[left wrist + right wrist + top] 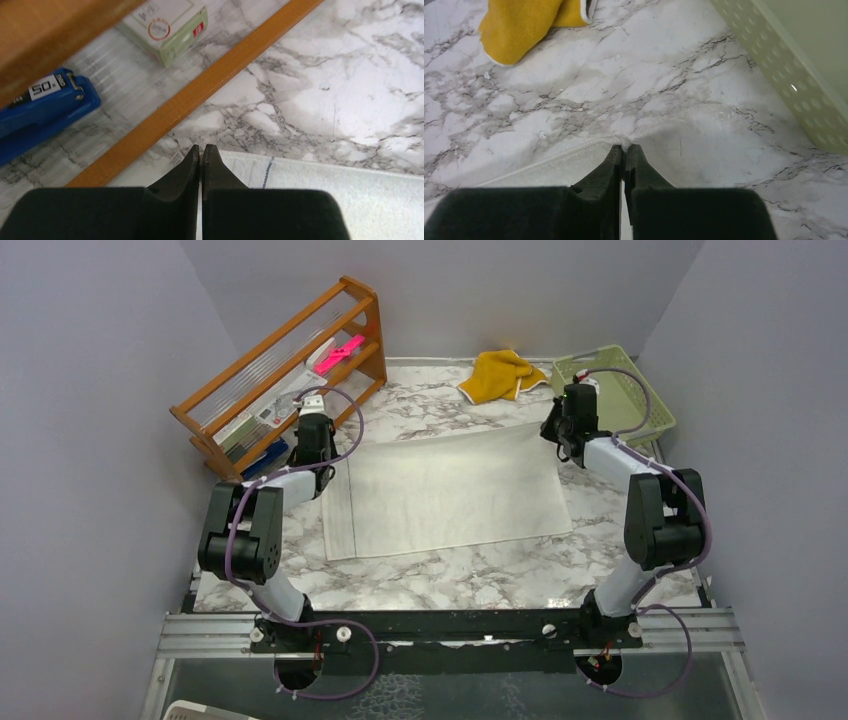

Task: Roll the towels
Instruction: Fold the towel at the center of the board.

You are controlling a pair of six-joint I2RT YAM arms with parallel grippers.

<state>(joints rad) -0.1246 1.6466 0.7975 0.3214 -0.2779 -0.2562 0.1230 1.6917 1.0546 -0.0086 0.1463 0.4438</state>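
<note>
cream towel (445, 495) flat, yellow towel (500, 375) crumpled

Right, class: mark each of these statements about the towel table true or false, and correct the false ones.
1. The white towel lies spread open on the marble table, not rolled. True.
2. The yellow towel sits rolled up inside the basket. False: it lies crumpled on the table, beside the green basket.
3. The left claw and the right claw are both shut. True.
4. The right claw is at the near edge of the white towel. False: it is at the towel's far right corner, pinching it.
5. A blue stapler lies in the wooden rack. True.
</note>
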